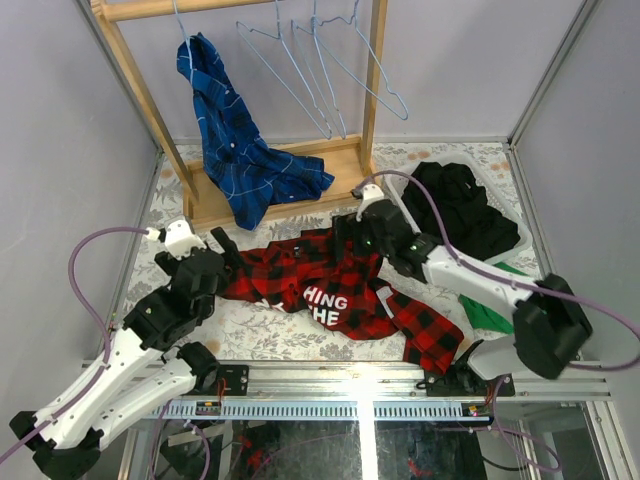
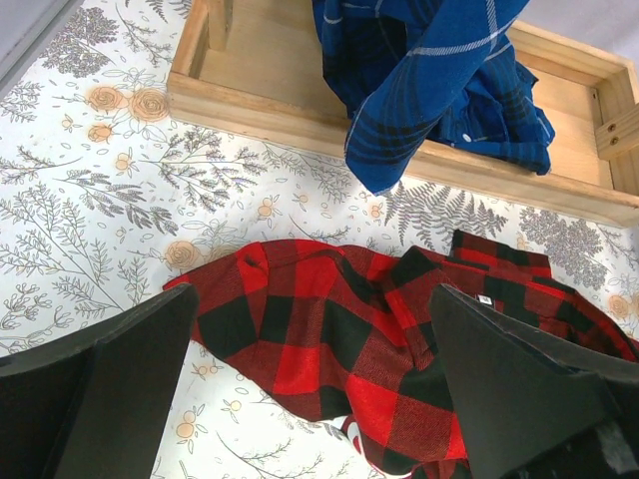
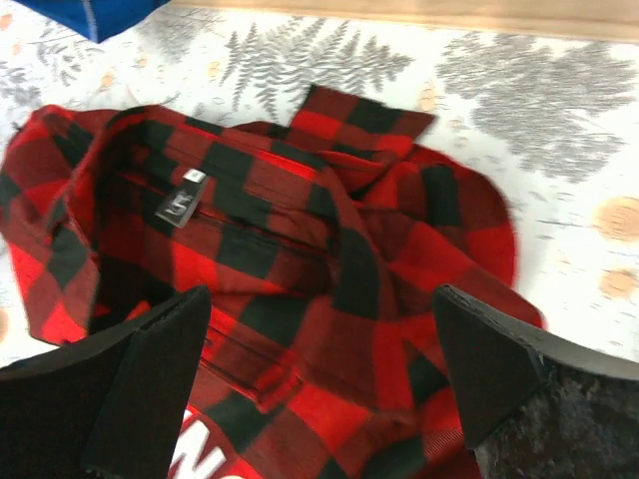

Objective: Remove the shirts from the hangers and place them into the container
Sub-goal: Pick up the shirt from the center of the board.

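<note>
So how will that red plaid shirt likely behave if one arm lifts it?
Probably floppy: the red plaid shirt lies crumpled in soft folds, so it should sag. Spread wide across the table, its far sleeve would likely drag.

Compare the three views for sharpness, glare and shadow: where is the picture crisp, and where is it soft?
Top external: even light, crisp, with glare on the metal rail. Left wrist: floral cloth and blue plaid shirt sharp; near fingers dark. Right wrist: red-and-black plaid shirt smeared, softest at right.
</note>
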Tool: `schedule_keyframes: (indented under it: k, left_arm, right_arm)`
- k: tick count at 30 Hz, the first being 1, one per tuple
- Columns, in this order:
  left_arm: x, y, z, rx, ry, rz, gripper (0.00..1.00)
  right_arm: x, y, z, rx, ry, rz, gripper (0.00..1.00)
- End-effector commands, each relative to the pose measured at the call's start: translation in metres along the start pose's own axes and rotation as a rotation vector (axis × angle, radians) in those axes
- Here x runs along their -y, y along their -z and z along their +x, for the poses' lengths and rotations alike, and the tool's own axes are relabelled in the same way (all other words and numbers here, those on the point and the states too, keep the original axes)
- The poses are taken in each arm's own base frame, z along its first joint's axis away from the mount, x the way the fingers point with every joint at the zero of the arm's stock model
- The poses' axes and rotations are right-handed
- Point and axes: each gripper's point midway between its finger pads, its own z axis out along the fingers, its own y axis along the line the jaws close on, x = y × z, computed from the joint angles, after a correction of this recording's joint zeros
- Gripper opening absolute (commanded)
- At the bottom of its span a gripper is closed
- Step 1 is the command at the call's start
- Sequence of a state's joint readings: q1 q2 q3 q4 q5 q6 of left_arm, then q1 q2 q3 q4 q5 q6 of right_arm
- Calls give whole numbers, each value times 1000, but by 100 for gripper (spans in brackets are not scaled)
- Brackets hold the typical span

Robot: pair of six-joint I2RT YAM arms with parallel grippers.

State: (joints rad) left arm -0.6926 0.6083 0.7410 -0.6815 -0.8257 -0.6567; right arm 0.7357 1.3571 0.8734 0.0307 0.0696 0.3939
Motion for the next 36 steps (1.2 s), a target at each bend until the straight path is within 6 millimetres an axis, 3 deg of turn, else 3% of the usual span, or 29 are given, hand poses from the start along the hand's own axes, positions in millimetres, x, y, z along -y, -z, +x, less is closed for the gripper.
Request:
schedule_keyframes:
  k: [1, 5, 9, 13, 15, 16, 21, 23, 25, 30, 32, 36]
  left_arm:
    - [4, 1, -10, 22, 20, 9, 100]
    - [3, 2, -10, 20, 18, 13, 100]
    - [1, 3, -11, 22, 18, 12, 100]
    - [-2, 6, -14, 34, 22, 8, 100]
    - [-3, 7, -15, 39, 23, 7, 100]
    - [-4, 7, -15, 39, 19, 6, 100]
    - [-10, 8, -16, 46, 16, -12, 100]
    - [-11, 9, -16, 47, 20, -12, 100]
    - [-10, 9, -16, 47, 22, -10, 100]
    - [-8, 7, -15, 39, 12, -10, 100]
    - [-8, 7, -13, 34, 6, -11, 100]
    - [-9, 6, -12, 30, -2, -17, 100]
  right_arm:
    - [-51, -16, -4, -109, -100, -218, 99]
    - [-81, -33, 12, -192, -167, -387, 99]
    - [-83, -48, 28, -294, -189, -380, 99]
    - [-91, -45, 31, -302, -174, -436, 99]
    - [-82, -41, 28, -289, -147, -385, 99]
    - [-76, -35, 17, -245, -128, -347, 99]
    - [-20, -19, -3, -112, -81, -38, 99]
    - [0, -16, -4, -71, -74, 59, 99]
    - [4, -16, 0, -63, -74, 68, 99]
    - [-18, -39, 30, -243, -77, -38, 99]
    - [-41, -51, 48, -329, -104, -168, 99]
    - [-93, -52, 33, -275, -221, -458, 100]
